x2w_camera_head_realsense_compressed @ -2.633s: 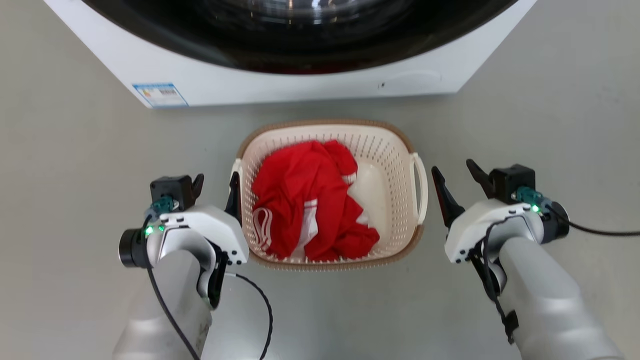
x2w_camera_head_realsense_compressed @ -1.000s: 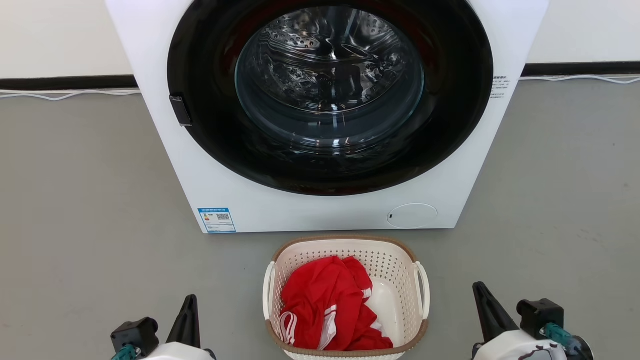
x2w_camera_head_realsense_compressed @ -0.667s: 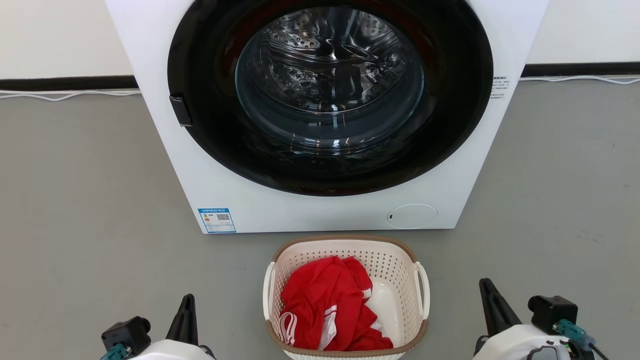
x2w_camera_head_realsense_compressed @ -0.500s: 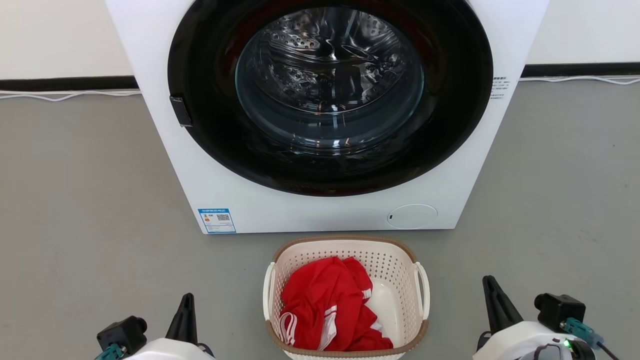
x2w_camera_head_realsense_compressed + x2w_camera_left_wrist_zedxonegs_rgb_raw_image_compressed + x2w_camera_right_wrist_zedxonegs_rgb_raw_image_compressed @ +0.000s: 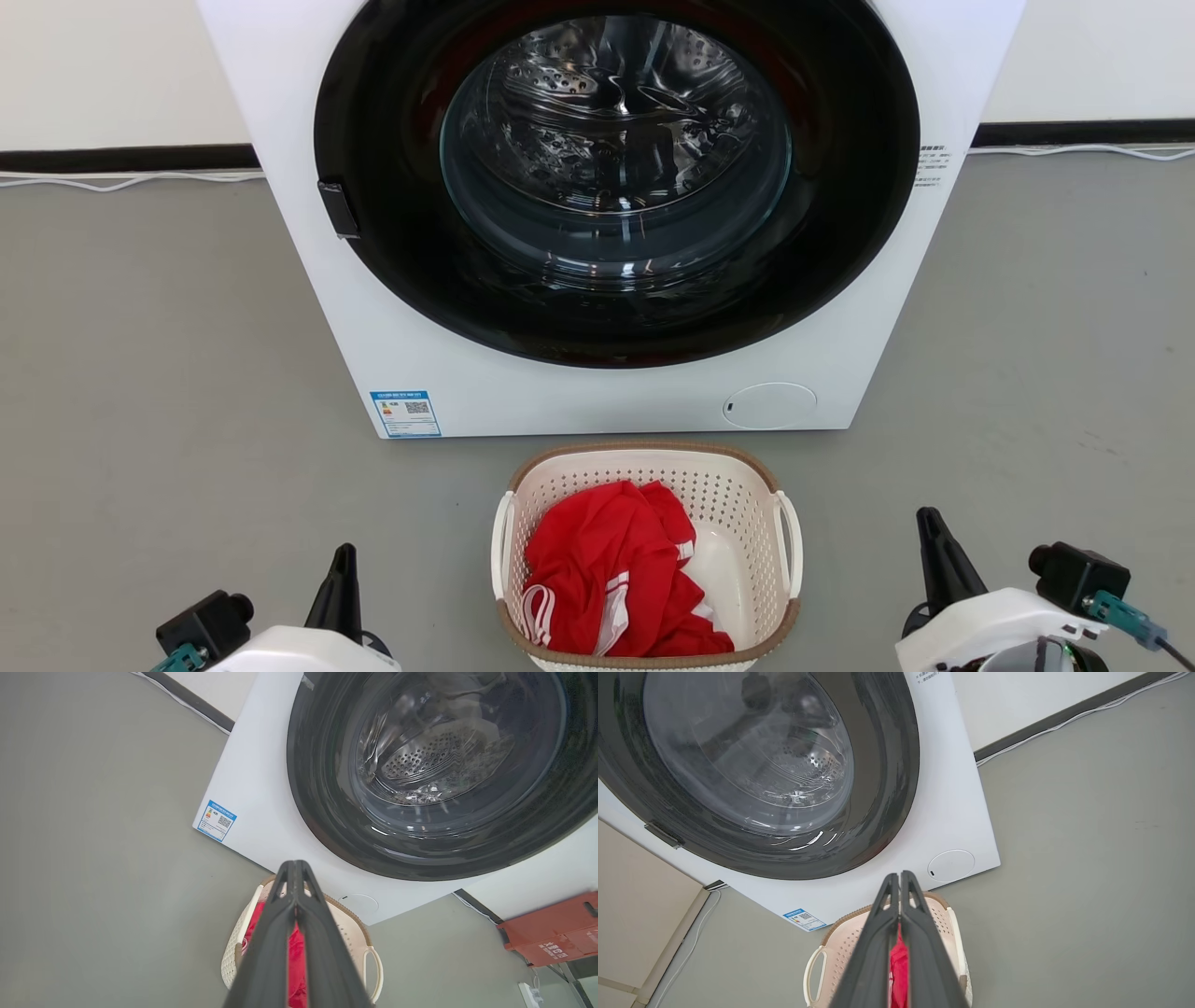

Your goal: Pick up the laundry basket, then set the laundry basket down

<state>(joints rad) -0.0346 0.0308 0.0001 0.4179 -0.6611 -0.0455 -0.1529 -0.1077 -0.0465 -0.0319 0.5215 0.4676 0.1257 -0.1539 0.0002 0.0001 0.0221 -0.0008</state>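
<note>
Two grippers: the left gripper [image 5: 344, 569] and the right gripper [image 5: 934, 537] are seen at the lower corners of the head view, fingers pointing up.
Left claw: clenched and empty; in the left wrist view its dark fingers [image 5: 275, 942] are brought together at the tips.
Right claw: clenched and empty likewise; its fingers [image 5: 924, 961] are joined at the tips in the right wrist view.
Laundry basket [image 5: 597, 474]: set upright on the grey floor [image 5: 168, 373], just in front of the washing machine [image 5: 308, 280]; it lies between the two grippers, well apart from both and touched by neither.
Handles: a white loop handle [image 5: 502, 537] is carried on each side.
Contents: a crumpled red garment [image 5: 607, 560] with white stripes is heaped toward the basket's left; bare cream bottom is exposed at the right.
Machine front: a perforated steel drum is seen through the round dark-rimmed glass door [image 5: 616, 149].
Label: a blue sticker [image 5: 405, 413] is fixed at the lower left corner.
</note>
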